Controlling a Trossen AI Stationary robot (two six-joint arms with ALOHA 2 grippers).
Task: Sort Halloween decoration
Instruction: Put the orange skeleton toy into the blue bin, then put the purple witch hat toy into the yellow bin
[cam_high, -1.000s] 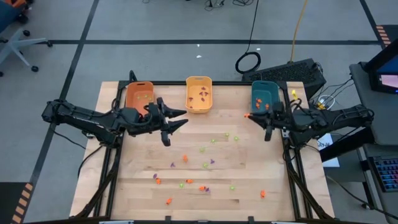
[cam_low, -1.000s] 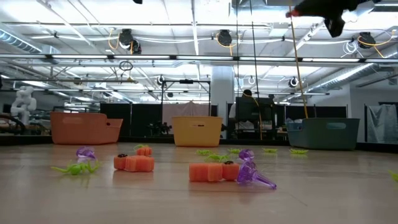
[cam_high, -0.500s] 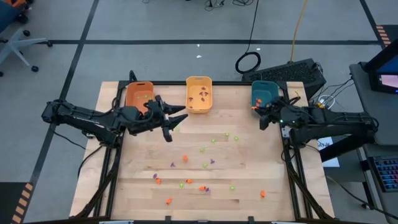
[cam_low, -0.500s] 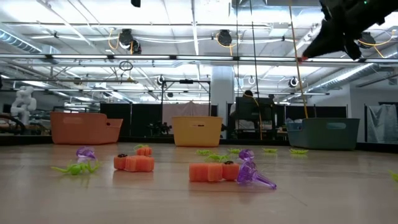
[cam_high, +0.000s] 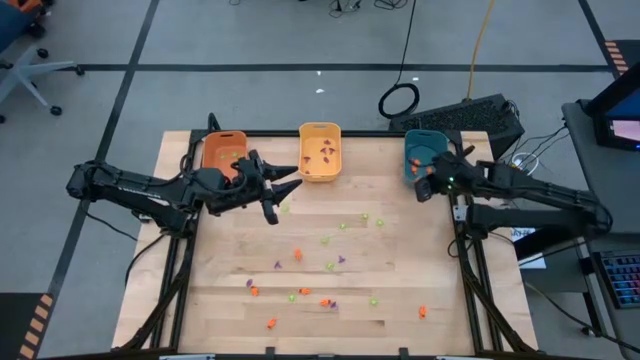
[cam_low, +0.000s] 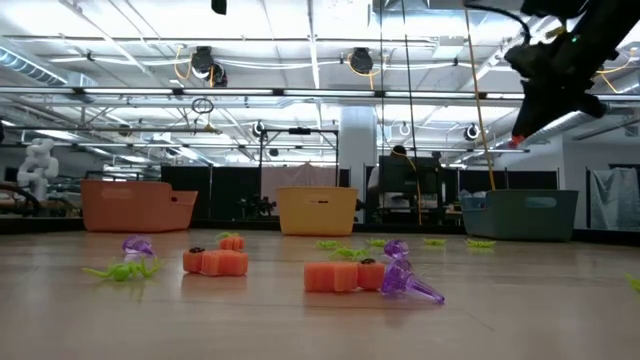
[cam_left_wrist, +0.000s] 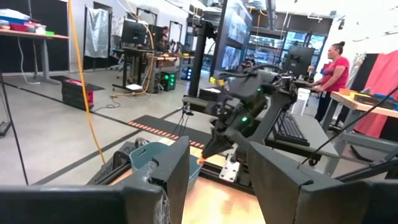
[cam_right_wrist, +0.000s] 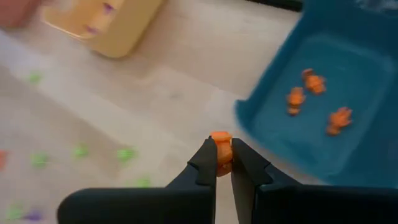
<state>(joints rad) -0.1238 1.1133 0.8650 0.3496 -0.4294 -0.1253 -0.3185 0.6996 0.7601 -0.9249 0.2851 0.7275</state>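
Tiny orange plastic trinket (cam_right_wrist: 221, 147), likely light, stiff and slippery: pinched mid-body in right gripper (cam_right_wrist: 219, 163) beside teal bin (cam_right_wrist: 323, 118); left gripper (cam_high: 283, 190) half-open, empty.

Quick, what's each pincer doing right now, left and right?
Left pincer: open, holding nothing.
Right pincer: shut on a tiny orange plastic trinket, beside the oblong teal plastic bin.
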